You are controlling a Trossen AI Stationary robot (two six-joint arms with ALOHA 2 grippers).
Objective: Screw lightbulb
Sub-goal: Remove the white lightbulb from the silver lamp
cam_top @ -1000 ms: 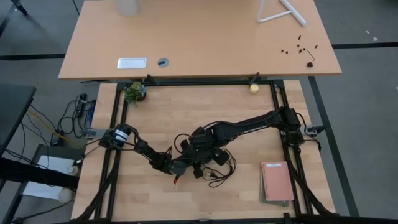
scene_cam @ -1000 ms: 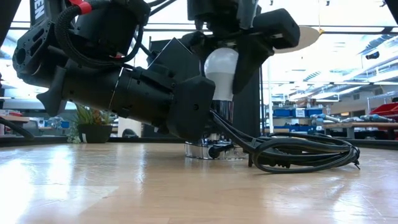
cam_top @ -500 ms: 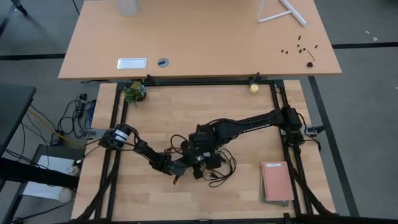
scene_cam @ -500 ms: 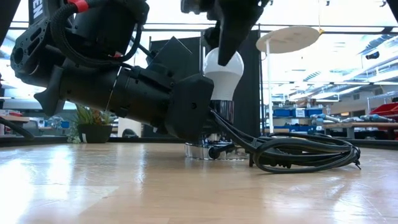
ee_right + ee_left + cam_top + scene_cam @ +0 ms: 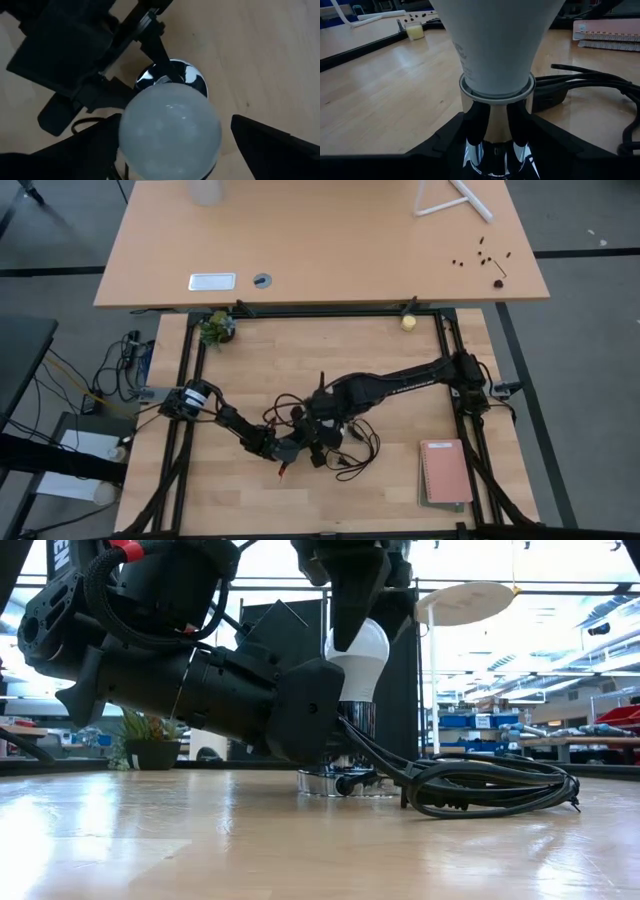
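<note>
Bulb seated in socket, both arms engaged, centre of high view.
We find the white pear-shaped lightbulb (image 5: pixel 357 660) upright in the chromed socket (image 5: pixel 496 132), which the left gripper (image 5: pixel 495 142) clamps steady; the right gripper (image 5: pixel 167 132) straddles the globe spread, likely for turning.

We see a wooden table (image 5: pixel 250 370) with a black frame around its edges. A round shiny socket base (image 5: pixel 330 781) sits near the middle, toward the front edge, and its black cord (image 5: pixel 490 790) lies in loops just beside it. A small green plant (image 5: pixel 216 328) stands at the far left corner. A little yellow candle in a glass jar rests by the far right corner. A pink notebook (image 5: pixel 445 472) lies flat near the front right corner.
</note>
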